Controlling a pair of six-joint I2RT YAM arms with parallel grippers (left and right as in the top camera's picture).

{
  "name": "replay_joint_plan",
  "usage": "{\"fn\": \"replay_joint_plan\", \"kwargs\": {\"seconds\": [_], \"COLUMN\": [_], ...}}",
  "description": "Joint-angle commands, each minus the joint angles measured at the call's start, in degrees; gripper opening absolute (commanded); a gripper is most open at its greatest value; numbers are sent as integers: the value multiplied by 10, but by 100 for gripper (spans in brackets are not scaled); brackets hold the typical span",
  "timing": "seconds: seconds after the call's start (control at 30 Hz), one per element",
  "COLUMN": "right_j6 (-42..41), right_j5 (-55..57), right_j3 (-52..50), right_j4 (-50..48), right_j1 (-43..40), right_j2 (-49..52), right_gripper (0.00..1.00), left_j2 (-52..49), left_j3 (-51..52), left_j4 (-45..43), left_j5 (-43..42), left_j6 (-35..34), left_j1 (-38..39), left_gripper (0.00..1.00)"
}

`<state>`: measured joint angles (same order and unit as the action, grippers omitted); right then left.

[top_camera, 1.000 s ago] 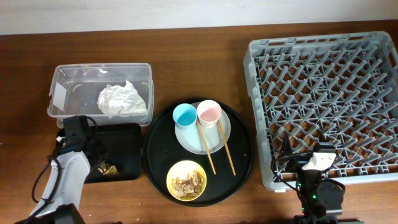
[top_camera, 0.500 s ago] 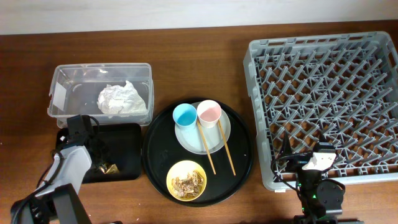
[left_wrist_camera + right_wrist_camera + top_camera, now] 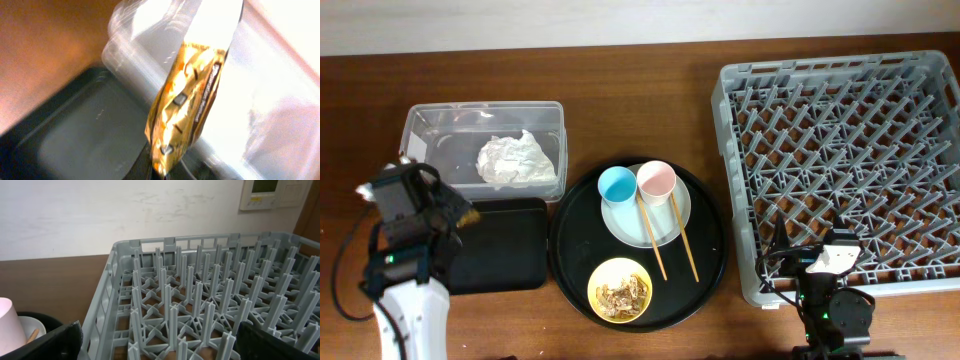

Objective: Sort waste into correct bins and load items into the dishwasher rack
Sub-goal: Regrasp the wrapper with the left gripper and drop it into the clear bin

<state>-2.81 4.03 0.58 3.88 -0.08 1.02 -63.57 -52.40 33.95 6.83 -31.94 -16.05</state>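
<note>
My left gripper is shut on the brown-and-gold wrapper, which stands up from the jaws, blurred. From overhead the left gripper holds the wrapper over the black bin tray, by the clear tub with the white napkin. The yellow bowl holds food scraps. The blue cup, pink cup and chopsticks rest on the white plate. My right gripper stands open at the near edge of the grey rack.
A big round black tray carries the plate and the bowl, between the bins and the rack. The pink cup shows at the left edge of the right wrist view. Bare wooden table lies behind the tub and the tray.
The left gripper has shut on the wrapper in the black tray and lifted it up and to the left. The tray is now bare. The right arm has not moved.
</note>
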Motion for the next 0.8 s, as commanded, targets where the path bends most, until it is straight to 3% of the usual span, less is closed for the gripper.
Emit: {"fn": "replay_joint_plan", "kwargs": {"seconds": [0.0, 0.1, 0.27, 0.33, 0.4, 0.43, 0.47, 0.63, 0.77], "right_j6": [-2, -2, -2, -2, -2, -2, -2, -2, -2], "right_j5": [3, 3, 3, 3, 3, 3, 3, 3, 3], "right_j3": [-3, -3, -3, -3, -3, -3, -3, -3, -3], "right_j4": [4, 4, 4, 4, 4, 4, 4, 4, 4], "right_j1": [-4, -4, -4, -4, -4, -4, -4, -4, -4], "right_j2": [-3, -3, -3, -3, -3, -3, -3, -3, -3], "right_gripper": [99, 98, 99, 99, 99, 98, 99, 99, 99], "left_j2": [3, -47, -185, -222, -251, -256, -257, -213, -118], "left_j3": [-7, -7, -7, -7, -7, -7, -7, -8, -8], "left_j4": [-57, -115, -249, -289, -323, -332, -336, -336, -249], "left_j5": [-24, -35, -61, -73, -95, -104, -108, -176, -312], "left_j6": [-84, -121, -122, -122, -122, -121, -121, -57, -57], "left_j1": [-2, -2, -2, -2, -2, -2, -2, -2, 2], "left_gripper": [6, 6, 7, 22, 52, 61, 64, 70, 55]}}
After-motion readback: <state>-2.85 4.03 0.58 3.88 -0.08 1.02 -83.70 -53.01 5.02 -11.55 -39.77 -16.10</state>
